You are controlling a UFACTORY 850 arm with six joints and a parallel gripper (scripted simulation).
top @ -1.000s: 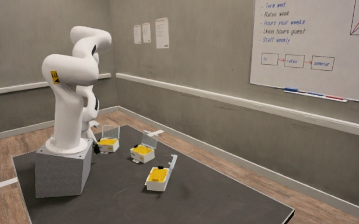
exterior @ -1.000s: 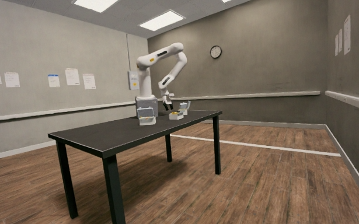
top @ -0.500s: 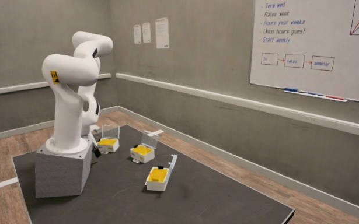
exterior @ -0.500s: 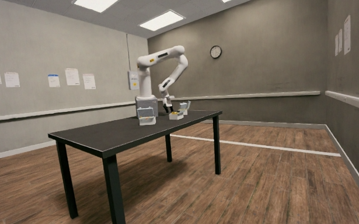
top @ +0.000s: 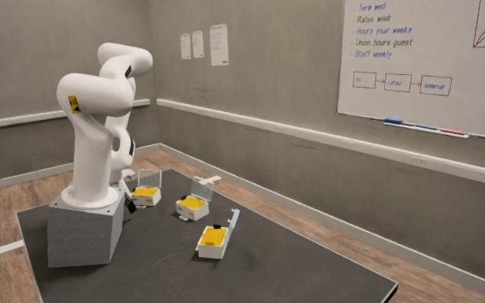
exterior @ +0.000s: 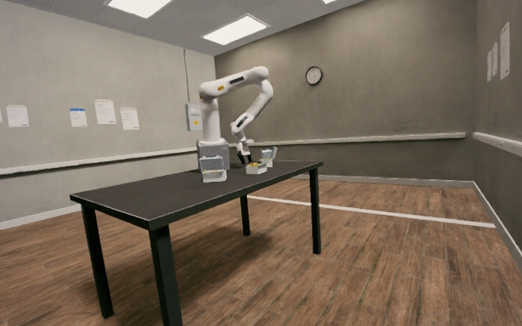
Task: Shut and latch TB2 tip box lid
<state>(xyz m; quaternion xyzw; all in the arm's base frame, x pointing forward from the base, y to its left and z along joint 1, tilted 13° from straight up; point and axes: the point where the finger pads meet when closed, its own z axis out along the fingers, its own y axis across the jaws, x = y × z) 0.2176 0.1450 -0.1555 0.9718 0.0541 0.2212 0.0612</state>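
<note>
Three white tip boxes with yellow tip racks stand flat on the black bench (top: 289,272) (exterior: 162,199), all lids open. One box (top: 147,196) (exterior: 266,160) is close to the robot base. The middle box (top: 192,207) (exterior: 256,169) has its lid (top: 203,189) raised. The third box (top: 212,241) (exterior: 215,174) is farthest from the base, lid (top: 233,225) upright. I cannot read which is TB2. My gripper (top: 130,206) (exterior: 245,160) is open and empty. It hangs low just above the bench beside the box nearest the base, partly hidden by the pedestal in the top view.
The arm stands on a grey pedestal (top: 83,233) (exterior: 213,149) at one end of the bench. A small white tag (top: 183,218) lies by the middle box. The bench edges are near the boxes on the wall side.
</note>
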